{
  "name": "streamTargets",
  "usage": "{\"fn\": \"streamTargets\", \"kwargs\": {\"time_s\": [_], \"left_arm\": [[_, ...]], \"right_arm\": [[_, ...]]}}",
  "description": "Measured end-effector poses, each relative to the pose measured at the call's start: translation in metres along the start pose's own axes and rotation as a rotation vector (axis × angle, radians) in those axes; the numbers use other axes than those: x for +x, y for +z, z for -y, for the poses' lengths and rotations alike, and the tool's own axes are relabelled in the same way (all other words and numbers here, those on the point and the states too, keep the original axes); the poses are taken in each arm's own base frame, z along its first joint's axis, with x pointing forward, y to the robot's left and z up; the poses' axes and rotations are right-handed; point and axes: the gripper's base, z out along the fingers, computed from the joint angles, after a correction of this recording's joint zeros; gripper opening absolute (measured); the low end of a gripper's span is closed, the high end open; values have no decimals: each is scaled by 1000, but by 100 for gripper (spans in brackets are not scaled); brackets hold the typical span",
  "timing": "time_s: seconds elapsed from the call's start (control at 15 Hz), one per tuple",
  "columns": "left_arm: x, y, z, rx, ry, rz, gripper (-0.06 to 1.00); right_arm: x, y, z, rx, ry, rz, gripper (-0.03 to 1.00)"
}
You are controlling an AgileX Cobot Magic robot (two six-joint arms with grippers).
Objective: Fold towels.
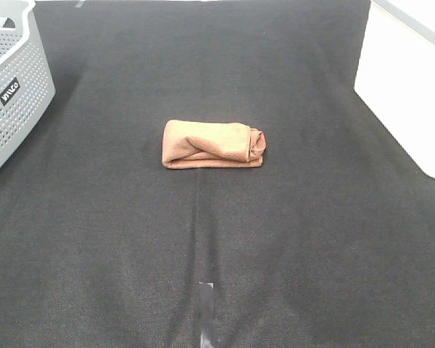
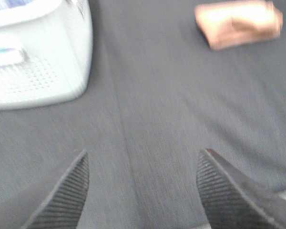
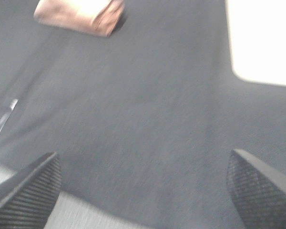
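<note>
The brown towel [image 1: 212, 144] lies folded into a small thick bundle in the middle of the dark cloth-covered table [image 1: 312, 239]. Neither arm shows in the exterior high view. In the left wrist view the towel [image 2: 238, 24] is far from my left gripper [image 2: 143, 191], whose black ridged fingers [image 2: 62, 195] stand apart over bare cloth with nothing between them. The right wrist view shows the towel [image 3: 81, 13] well away from my right gripper [image 3: 145, 191], its fingers [image 3: 28, 191] spread wide and empty.
A grey perforated laundry basket [image 1: 11, 87] stands at the table's far left, also in the left wrist view [image 2: 38, 57]. A white block [image 1: 409, 80] sits at the far right edge. A strip of tape [image 1: 206, 304] marks the table's near middle.
</note>
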Motion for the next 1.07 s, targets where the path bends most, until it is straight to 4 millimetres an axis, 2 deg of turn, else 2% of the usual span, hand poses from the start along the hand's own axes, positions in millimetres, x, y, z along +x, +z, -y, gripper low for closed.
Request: {"fn": "streamTargets", "kwargs": {"time_s": [0.13, 1.07], "left_arm": [[2, -3, 1, -2, 3, 25, 63], [2, -4, 1, -3, 3, 27, 63]], "right_arm": [[4, -5, -2, 2, -6, 42, 88], [4, -5, -4, -16, 0, 50, 88]]}}
